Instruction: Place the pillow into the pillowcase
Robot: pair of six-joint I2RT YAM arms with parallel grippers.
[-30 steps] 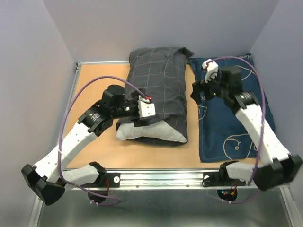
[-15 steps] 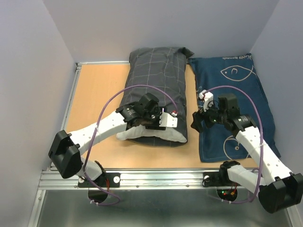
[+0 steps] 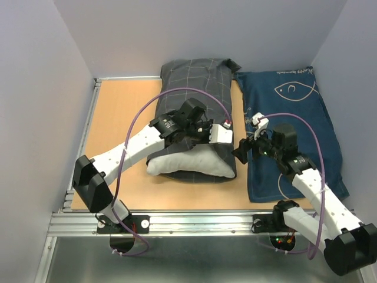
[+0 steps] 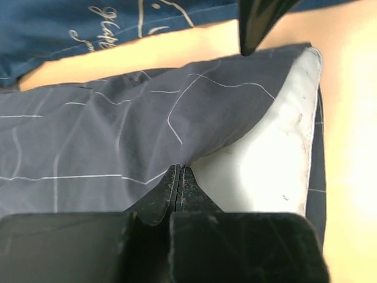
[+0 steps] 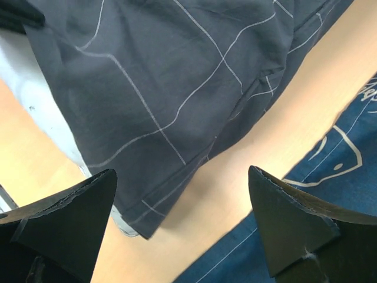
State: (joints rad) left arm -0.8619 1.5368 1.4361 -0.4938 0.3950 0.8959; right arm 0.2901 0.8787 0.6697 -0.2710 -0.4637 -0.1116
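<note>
Left fingers (image 4: 160, 205) pinch the soft grey, grid-lined pillowcase (image 4: 112, 127) at its hem — plump white pillow (image 4: 268, 159) bulging out; right fingers (image 5: 62, 219) gape wide.

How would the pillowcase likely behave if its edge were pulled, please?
Probably floppy: the pillowcase puckers toward the left gripper. Likely thin and light: it drapes closely over the plump pillow, and may drag there rather than slide.
</note>
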